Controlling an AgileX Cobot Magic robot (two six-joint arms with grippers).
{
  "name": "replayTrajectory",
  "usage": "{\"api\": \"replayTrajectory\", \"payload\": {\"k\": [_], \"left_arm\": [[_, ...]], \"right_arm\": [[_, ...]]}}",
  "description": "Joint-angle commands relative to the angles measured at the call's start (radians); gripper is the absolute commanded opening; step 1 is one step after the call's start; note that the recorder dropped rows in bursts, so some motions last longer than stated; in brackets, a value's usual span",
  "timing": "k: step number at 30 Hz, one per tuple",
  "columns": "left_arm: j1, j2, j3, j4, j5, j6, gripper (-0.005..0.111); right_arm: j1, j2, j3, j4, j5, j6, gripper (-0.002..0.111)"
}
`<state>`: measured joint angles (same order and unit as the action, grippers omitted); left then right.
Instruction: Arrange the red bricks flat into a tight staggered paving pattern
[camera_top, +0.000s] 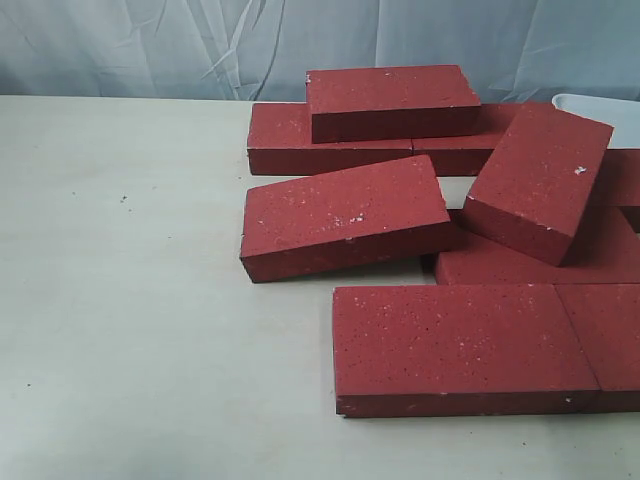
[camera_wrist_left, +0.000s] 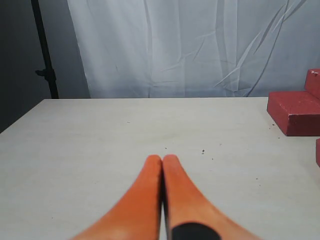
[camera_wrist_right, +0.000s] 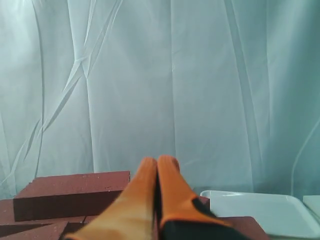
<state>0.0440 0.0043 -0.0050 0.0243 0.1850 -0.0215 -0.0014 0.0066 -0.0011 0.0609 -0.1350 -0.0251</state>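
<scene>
Dark-red rectangular paving bricks (camera_top: 460, 345), matte, gritty and flecked with white, are lying in a loose cluster on the right half of the pale matte worktop (camera_top: 130, 300), spreading from its far edge toward its near edge. Two of them are lying flat end to end closest to the near edge, with their short ends touching. A third brick (camera_top: 345, 215) is sitting tilted just behind that pair. A fourth brick (camera_top: 540, 180) is leaning tilted on flat bricks toward the right edge. Along the far edge, more bricks are lying flat in a row, and one brick (camera_top: 392, 100) is resting flat on top, bridging their joint.

The left gripper (camera_wrist_left: 162, 161), with orange tapered fingers, is keeping its jaws pressed together on nothing. It is hovering well above bare worktop, well apart from the bricks.

The right gripper (camera_wrist_right: 157, 162), of the same type, is also closed and gripping nothing. It is hovering high, well clear of the cluster.

A white shallow rectangular plastic tray (camera_wrist_right: 255, 210) is sitting just beyond the bricks near the far right corner. A pale wrinkled fabric curtain (camera_top: 150, 45) is hanging behind the far edge.
</scene>
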Motion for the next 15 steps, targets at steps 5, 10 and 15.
{"api": "replayTrajectory", "payload": {"k": [5,10,15], "left_arm": [[-0.007,-0.004,0.005,0.006,-0.006,-0.001,0.0],[-0.007,-0.004,0.005,0.006,-0.006,-0.001,0.0],[-0.007,-0.004,0.005,0.006,-0.006,-0.001,0.0]], "right_arm": [[0.001,-0.007,0.001,0.0,-0.037,0.0,-0.001],[0.001,-0.007,0.001,0.0,-0.074,0.0,-0.001],[0.001,-0.007,-0.043,0.0,-0.07,0.0,-0.001]]}}
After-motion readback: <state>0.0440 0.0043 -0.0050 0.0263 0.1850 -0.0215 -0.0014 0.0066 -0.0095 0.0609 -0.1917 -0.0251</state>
